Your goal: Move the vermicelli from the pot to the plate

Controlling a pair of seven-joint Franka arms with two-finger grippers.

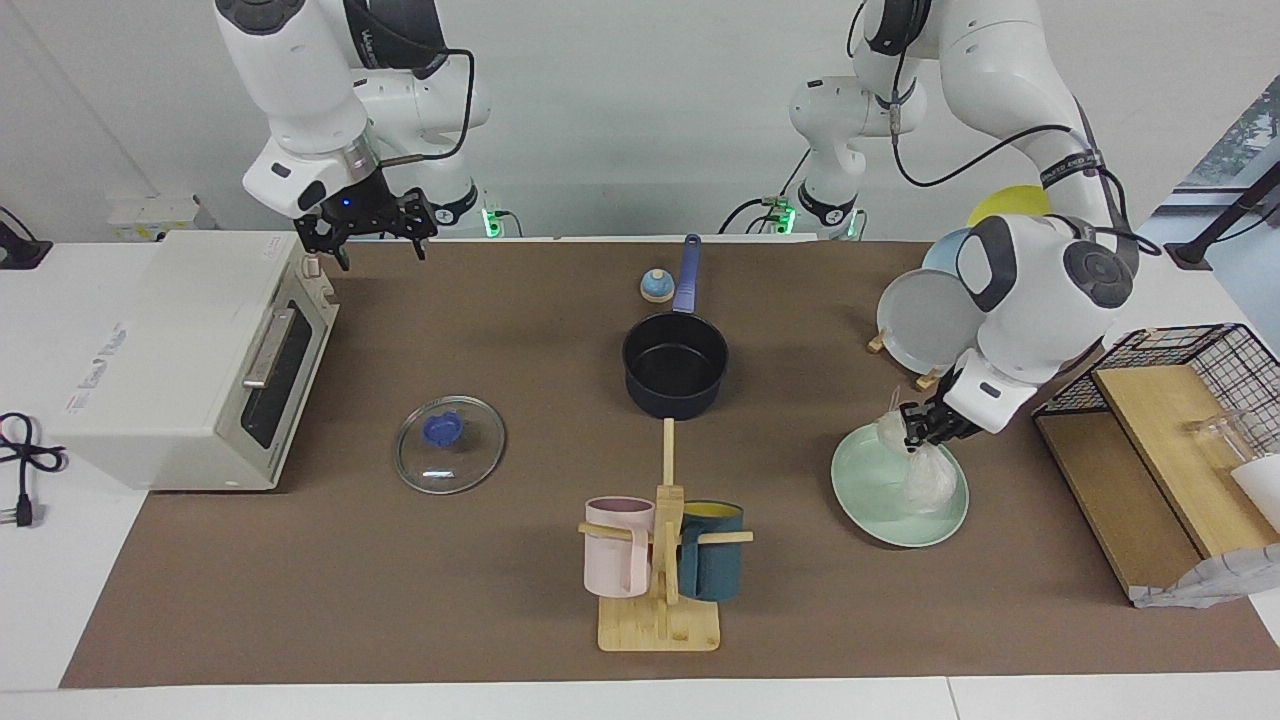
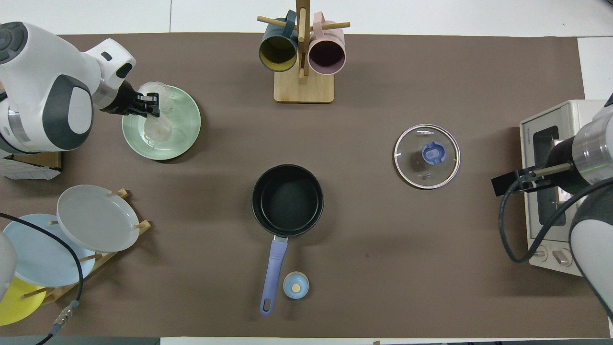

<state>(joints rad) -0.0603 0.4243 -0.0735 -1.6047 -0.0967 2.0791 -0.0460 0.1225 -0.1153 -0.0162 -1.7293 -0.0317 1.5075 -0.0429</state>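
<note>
The left gripper (image 2: pixel 152 104) hangs over the round pale mint-green plate (image 2: pixel 184 125), which lies on the brown mat toward the left arm's end of the table. Its fingers are pinched on the top of the small clear plastic bag of whitish vermicelli (image 2: pixel 157 125); the bag hangs down with its lower part resting on the plate (the facing view shows this best: gripper (image 1: pixel 925 428), bag (image 1: pixel 925 478), plate (image 1: pixel 872 490)). Nearer the robots, at the same end of the table, a wooden rack holds a grey plate (image 2: pixel 96 218), a light blue plate (image 2: pixel 36 256) and a yellow one (image 2: pixel 14 302).

In the middle of the mat stands the small dark navy saucepan (image 2: pixel 287 200), its black inside bare, its long blue handle (image 2: pixel 273 275) pointing toward the robots' edge. A small blue knob-like object (image 2: pixel 296 285) sits just beside the handle. At the table's edge farthest from the robots, a bamboo mug tree (image 2: pixel 303 86) carries a dark teal mug (image 2: pixel 278 50) and a pink mug (image 2: pixel 327 52).

Toward the right arm's end, a clear glass lid with a blue knob (image 2: pixel 426 155) lies flat on the mat. The right gripper (image 1: pixel 367 232) waits in the air over the corner of the cream toaster oven (image 1: pixel 190 360), holding nothing, fingers spread apart.
</note>
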